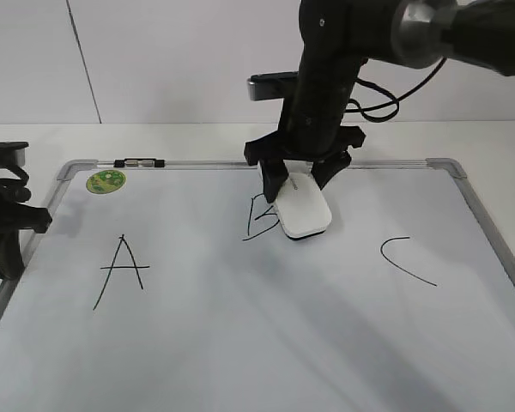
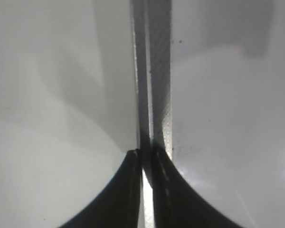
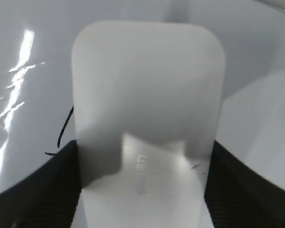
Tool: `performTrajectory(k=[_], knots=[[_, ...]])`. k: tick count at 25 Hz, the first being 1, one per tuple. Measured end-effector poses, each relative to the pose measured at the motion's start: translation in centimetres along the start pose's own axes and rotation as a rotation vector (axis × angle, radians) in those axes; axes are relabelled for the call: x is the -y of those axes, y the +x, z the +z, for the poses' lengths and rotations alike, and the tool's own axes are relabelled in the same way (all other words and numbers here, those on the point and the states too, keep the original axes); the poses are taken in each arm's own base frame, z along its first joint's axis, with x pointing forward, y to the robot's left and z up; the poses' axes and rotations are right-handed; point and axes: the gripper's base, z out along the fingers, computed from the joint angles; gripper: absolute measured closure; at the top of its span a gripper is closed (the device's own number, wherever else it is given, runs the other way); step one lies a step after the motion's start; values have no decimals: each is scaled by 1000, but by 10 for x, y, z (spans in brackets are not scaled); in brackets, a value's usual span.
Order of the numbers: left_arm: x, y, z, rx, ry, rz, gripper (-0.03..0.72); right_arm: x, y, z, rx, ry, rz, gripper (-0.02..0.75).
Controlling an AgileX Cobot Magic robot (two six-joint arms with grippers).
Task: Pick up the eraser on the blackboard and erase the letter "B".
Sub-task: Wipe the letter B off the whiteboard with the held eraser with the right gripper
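The blackboard (image 1: 240,326) is a white board with a grey frame lying flat. My right gripper (image 1: 299,184) is shut on the white eraser (image 1: 302,209), which rests on the board over the right side of the letter "B" (image 1: 256,219). Only the left strokes of the B show. In the right wrist view the eraser (image 3: 147,109) fills the space between my black fingers (image 3: 142,185), and a short black stroke (image 3: 64,130) shows at its left. My left gripper (image 2: 145,159) is shut and empty over the board's left frame, and it shows at the far left of the exterior view (image 1: 4,219).
A black "A" (image 1: 120,270) is drawn at the board's left and a black "C" (image 1: 403,257) at its right. A round green sticker (image 1: 106,181) sits at the top left corner. The board's grey frame (image 2: 154,71) runs under my left gripper.
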Motion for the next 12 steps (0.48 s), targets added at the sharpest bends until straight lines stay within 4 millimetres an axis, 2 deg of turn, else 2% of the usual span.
performTrajectory(k=[5,12], knots=[[0,0,0,-1,0,0,653,1,-1,15,-29,4,-5,183],[0,0,0,-2,1,-1,653,2,-4,22,-33,12,-8,183]])
